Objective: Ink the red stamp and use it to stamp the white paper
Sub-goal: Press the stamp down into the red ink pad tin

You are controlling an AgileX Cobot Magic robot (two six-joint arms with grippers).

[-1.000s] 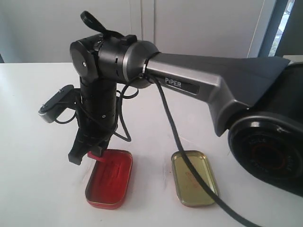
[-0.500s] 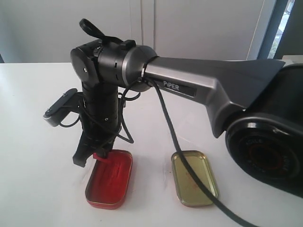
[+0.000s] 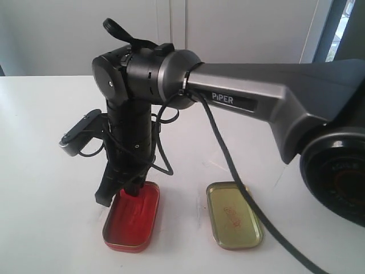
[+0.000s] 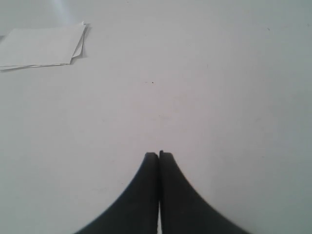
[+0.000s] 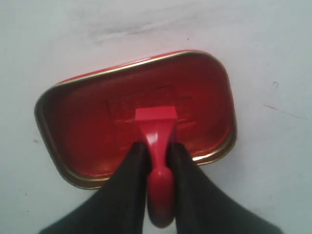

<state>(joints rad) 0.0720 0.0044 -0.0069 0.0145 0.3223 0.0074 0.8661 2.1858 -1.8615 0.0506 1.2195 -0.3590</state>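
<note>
Red stamp [image 5: 156,117], clamped in the right gripper [image 5: 158,146], hangs above the ink tin [image 5: 78,131]; the left gripper [image 4: 159,155] is clenched empty.

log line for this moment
step: inking | right end effector: shut on red stamp, base above ink tin | left end effector: shut, empty | white paper: on table

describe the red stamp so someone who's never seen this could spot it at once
Follow the big grey arm down to the open tin of red ink. The red stamp is the small piece pinched in the right gripper, its block base over that tin. Unlike the tin and the gold lid beside it, it is tiny with a knob handle.
</note>
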